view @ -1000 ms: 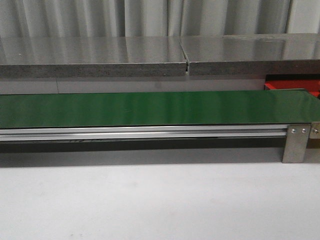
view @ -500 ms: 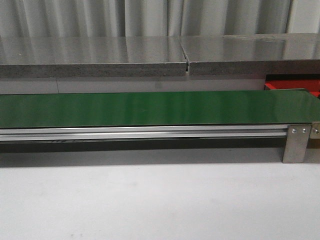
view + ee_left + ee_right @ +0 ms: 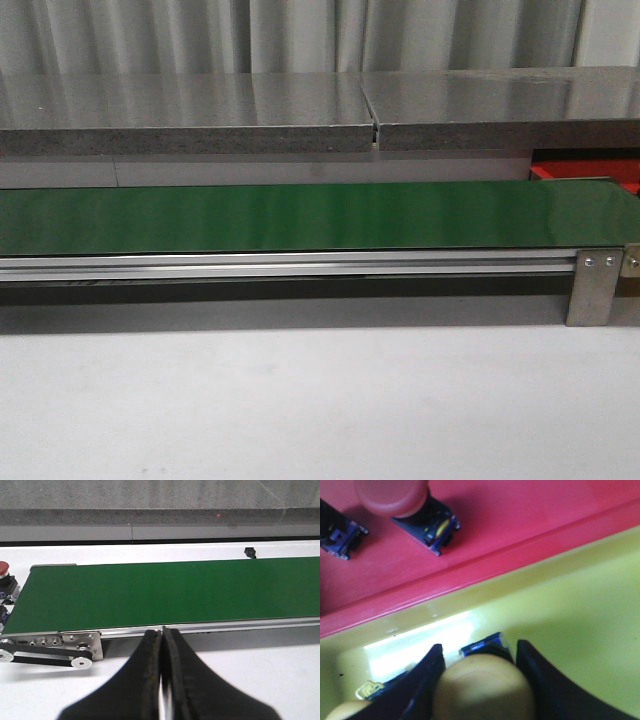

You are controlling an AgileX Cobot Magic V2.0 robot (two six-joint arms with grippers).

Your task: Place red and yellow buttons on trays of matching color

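Right gripper clamped on a yellow domed push button over the shallow yellow plastic tray. Placement step; next, release. Left gripper closed, empty.

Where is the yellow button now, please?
In the right wrist view, the yellow button sits between the right gripper fingers, over the yellow tray, beside the red tray.

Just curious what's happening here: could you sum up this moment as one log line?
right pincer: shut on yellow button over yellow tray | left pincer: shut, empty | red tray: holds red button | green belt: bare
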